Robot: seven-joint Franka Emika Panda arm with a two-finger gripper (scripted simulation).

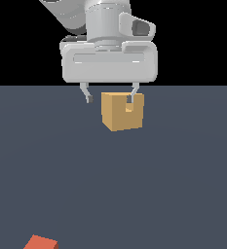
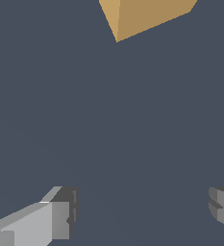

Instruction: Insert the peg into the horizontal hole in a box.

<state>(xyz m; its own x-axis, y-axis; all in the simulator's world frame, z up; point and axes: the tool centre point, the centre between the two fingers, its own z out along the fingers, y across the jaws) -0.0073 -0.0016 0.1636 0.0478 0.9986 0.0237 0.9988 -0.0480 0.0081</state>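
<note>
Dark grey floor (image 1: 183, 194) lies under your gripper (image 1: 110, 98), whose jaws are spread and hold nothing. Your peg (image 1: 41, 242) sits well apart, at the frame's lower edge; the box (image 1: 122, 112) with its hole (image 1: 129, 108) is near the fingers, so descending carelessly could knock it.

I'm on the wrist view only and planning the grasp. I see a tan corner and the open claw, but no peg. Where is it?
Observer: The peg lies on the floor at the exterior view's bottom edge, toward its left and partly cut off. It is far from the claw.
Operator: Does the hole show anywhere?
Observer: Yes. The hole is in the face of the box on the exterior view's right, and one claw finger overlaps it in that picture.
</note>
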